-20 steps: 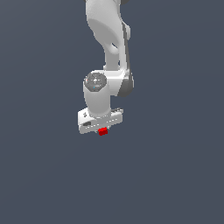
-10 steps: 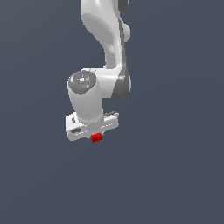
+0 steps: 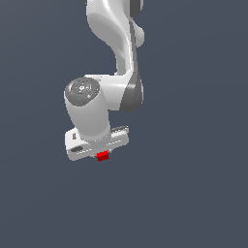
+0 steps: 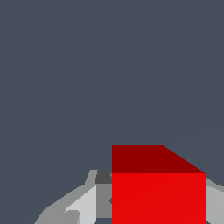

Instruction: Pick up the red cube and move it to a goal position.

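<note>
Toward the exterior view's left the white arm (image 3: 104,97) bends down from the top of the scene, its wrist ending in the gripper (image 3: 100,154). The red cube (image 3: 102,156) sits right under the gripper's pale crossbar, pinched between the fingers (image 4: 83,205) seen on either side of it in the wrist view. The gripper seems closed on the cube, though the contact faces are hidden. Only flat grey-blue background surrounds them.
</note>
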`<action>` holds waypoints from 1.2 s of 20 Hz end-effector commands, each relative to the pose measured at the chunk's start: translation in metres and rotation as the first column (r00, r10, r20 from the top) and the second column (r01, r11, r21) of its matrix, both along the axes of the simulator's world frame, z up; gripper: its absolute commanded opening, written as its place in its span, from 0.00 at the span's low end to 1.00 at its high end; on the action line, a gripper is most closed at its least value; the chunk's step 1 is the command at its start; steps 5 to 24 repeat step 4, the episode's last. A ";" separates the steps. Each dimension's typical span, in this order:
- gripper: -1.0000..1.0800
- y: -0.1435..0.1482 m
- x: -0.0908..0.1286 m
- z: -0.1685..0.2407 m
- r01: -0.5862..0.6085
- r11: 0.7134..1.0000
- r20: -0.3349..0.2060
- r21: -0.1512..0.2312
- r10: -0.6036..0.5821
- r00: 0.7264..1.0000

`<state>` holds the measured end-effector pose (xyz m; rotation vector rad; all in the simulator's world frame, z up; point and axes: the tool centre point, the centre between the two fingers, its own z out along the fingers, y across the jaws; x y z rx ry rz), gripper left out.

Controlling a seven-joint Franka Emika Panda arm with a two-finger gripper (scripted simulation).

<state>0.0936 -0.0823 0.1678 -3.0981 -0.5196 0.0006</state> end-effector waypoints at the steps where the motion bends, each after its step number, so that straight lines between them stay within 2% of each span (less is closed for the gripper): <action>1: 0.00 -0.001 0.003 0.002 0.000 1.000 0.000 0.000 0.000 1.000; 24: 0.00 -0.001 0.004 0.003 0.000 1.000 0.000 0.000 0.000 1.000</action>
